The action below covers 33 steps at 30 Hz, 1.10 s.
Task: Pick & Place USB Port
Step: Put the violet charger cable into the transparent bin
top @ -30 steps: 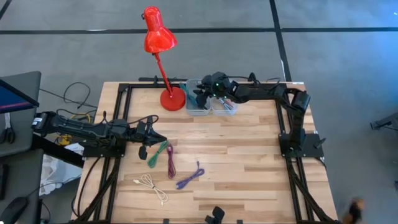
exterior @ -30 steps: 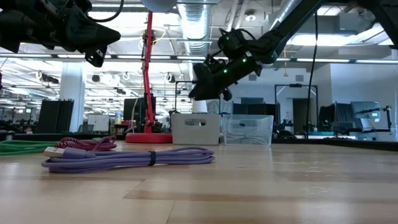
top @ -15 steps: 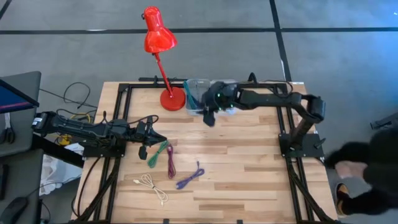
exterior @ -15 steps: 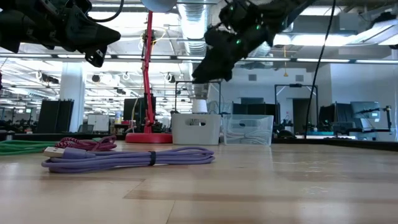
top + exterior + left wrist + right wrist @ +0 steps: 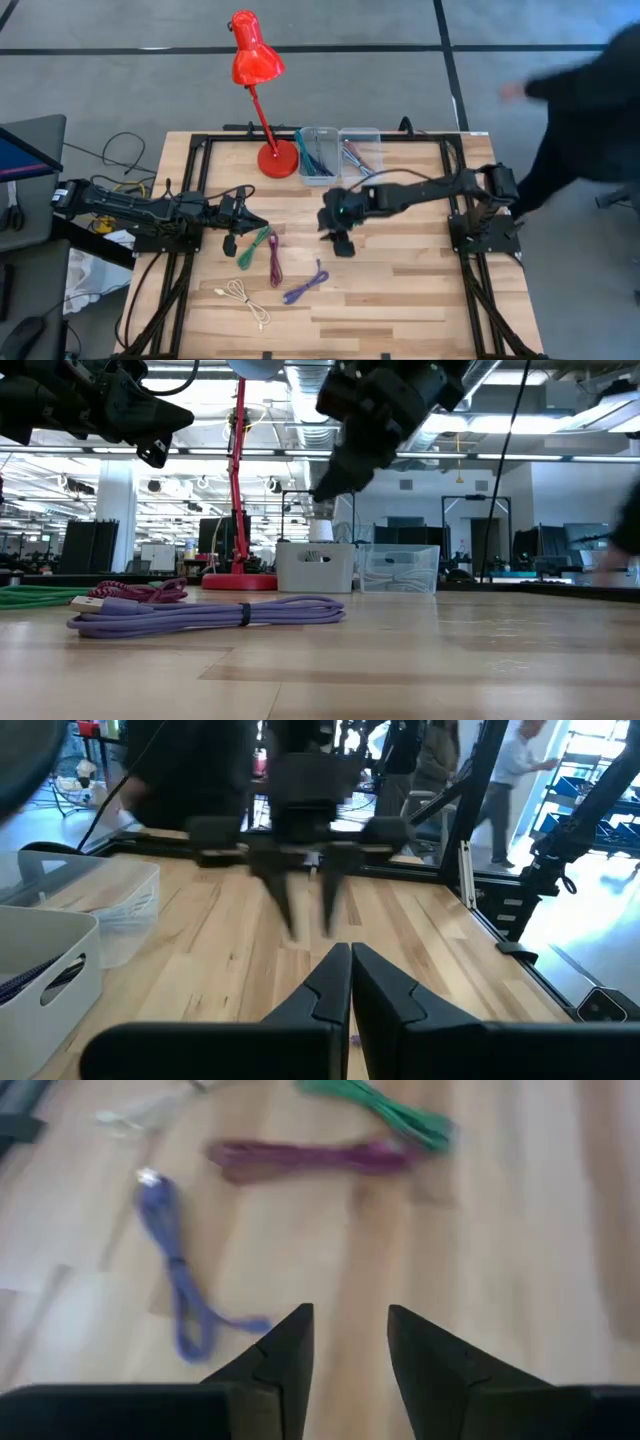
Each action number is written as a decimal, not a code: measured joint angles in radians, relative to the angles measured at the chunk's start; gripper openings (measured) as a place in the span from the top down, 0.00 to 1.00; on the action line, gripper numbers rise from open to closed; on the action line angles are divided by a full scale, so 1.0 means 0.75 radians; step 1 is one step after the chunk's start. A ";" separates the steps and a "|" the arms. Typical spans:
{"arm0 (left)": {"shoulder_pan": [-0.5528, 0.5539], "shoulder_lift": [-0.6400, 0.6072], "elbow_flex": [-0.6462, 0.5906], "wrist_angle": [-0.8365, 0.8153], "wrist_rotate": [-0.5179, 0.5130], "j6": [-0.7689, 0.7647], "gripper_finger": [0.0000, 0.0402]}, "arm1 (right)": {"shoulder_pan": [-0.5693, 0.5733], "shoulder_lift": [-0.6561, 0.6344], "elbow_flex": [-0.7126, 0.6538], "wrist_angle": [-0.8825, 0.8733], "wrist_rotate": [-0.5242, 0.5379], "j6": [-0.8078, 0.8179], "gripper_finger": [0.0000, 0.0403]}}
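Wooden table in the high view carried the purple USB cable, light and limp, best pinched at its tied middle; the right wrist view showed the right gripper open above it, while the left wrist view showed the left gripper closed.

Open-plan robotics lab: exposed ducts (monitors behind), workbenches.
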 joint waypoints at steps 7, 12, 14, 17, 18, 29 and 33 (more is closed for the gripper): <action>0.000 0.000 0.000 0.000 0.000 0.000 0.97 | 0.150 0.131 0.002 0.011 0.031 0.010 0.68; 0.000 -0.001 0.000 0.000 0.000 0.000 0.97 | 0.237 0.212 0.002 0.012 0.080 0.016 0.66; 0.000 0.000 0.000 0.000 0.000 0.000 0.97 | 0.263 0.236 0.002 0.033 0.081 0.041 0.65; 0.000 -0.001 0.000 0.000 0.000 0.000 0.97 | 0.295 0.255 0.003 0.063 0.081 0.051 0.64; 0.000 0.000 0.000 0.000 0.000 0.000 0.97 | 0.306 0.264 0.003 0.069 0.087 0.054 0.64; 0.000 0.000 0.001 0.001 0.000 0.000 0.97 | 0.351 0.277 0.002 0.197 0.165 0.074 0.68; -0.001 0.000 0.001 0.000 0.000 -0.001 0.97 | 0.350 0.277 0.002 0.193 0.165 0.074 0.70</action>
